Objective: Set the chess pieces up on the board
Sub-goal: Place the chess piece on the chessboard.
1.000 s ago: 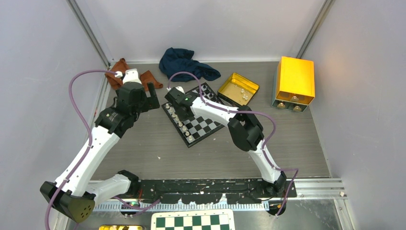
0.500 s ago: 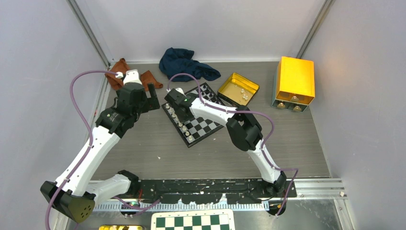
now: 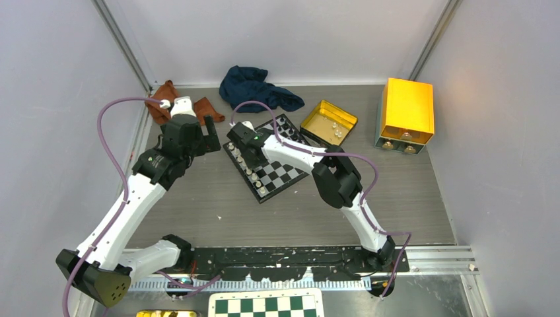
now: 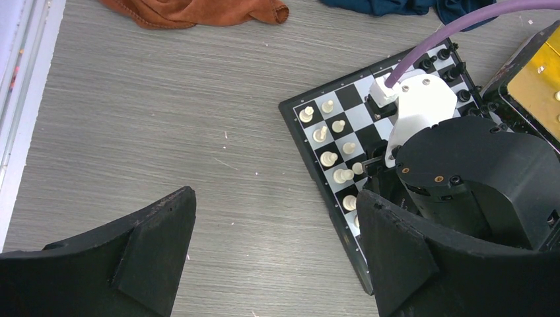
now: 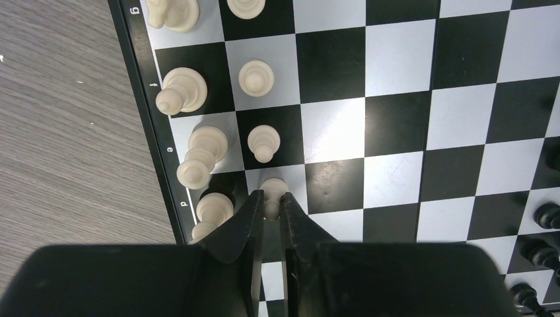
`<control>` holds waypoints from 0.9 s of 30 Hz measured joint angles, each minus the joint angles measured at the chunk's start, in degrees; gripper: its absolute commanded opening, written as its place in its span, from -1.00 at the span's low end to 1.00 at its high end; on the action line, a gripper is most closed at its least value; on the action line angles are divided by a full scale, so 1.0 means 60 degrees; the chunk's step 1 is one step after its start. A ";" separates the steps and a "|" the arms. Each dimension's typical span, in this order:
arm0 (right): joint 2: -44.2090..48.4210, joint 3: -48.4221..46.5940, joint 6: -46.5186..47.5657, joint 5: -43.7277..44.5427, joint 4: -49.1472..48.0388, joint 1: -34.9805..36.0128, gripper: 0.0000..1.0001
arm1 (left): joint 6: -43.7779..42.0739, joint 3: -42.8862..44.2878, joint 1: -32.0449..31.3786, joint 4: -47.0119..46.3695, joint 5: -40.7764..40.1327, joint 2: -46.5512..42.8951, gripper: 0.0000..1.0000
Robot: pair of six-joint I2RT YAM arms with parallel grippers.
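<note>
Board (image 4: pixel 351 98) half hidden, right fingers (image 5: pixel 247 218) pinching pawn (image 5: pixel 273 188)

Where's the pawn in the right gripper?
In the right wrist view, the white pawn is pinched by the right gripper, in the second column from the board's left rim, just below another pawn.

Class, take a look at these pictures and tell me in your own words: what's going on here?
Two robot arms are setting up a chess set. The right gripper is shut on a cream pawn over the board, in line with the cream pieces standing in two rows along one edge. Black pieces stand at the opposite edge. The left gripper hangs open above the table beside the board, holding nothing. A few pale pieces lie in the gold tin.
</note>
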State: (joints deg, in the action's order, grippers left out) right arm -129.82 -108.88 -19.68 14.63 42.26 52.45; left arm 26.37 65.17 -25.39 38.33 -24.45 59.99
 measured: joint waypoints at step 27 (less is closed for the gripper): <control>-0.0073 -0.0106 0.0015 -0.0029 0.0051 0.0000 -0.39 | 0.0000 -0.0004 0.0000 -0.0015 0.0007 0.0036 0.83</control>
State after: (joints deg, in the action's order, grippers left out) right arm -130.26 -109.51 -19.59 14.46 42.57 52.45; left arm 26.37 65.14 -25.39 38.24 -24.40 60.20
